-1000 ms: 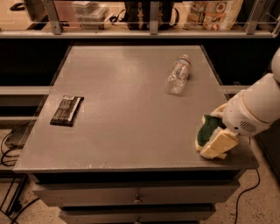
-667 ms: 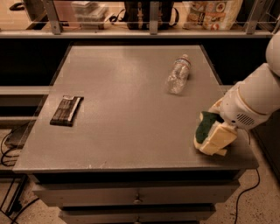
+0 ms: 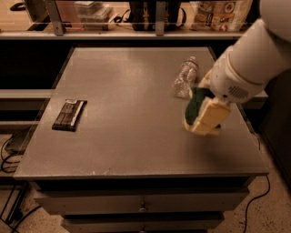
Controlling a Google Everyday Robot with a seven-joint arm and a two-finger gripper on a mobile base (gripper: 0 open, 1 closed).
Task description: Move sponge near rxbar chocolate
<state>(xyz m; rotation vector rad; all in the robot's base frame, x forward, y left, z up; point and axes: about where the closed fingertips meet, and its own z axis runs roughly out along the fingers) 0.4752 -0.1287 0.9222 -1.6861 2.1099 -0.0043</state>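
The sponge, dark green over pale yellow, is held in my gripper above the right part of the grey table, lifted off the surface. The gripper's pale yellow pads are shut on it. The white arm comes in from the upper right. The rxbar chocolate, a flat dark wrapper with a white strip, lies near the table's left edge, far to the left of the gripper.
A clear plastic bottle lies on its side on the table just up and left of the gripper. A shelf with bags and boxes runs behind the table. Drawers sit below the front edge.
The gripper with the sponge has risen from the table's right front corner and moved left and inward, toward the bottle.
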